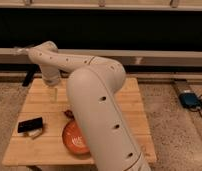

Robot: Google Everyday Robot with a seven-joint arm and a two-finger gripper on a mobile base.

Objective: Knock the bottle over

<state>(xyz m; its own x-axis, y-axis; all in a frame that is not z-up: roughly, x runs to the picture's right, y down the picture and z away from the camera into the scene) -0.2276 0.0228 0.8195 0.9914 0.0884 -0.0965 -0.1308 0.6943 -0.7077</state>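
My white arm reaches from the lower right up and over the wooden table. The gripper hangs below the wrist and points down over the table's back left part. A small slim whitish thing, apparently the bottle, lies low against the front side of a flat black block at the table's left edge. The gripper is well behind and to the right of both, touching neither. An orange bowl stands at the front, partly hidden by my arm.
A small dark red thing lies just behind the bowl. A blue device lies on the floor to the right. A long dark bench or wall runs behind the table. My own forearm covers the table's middle and front right.
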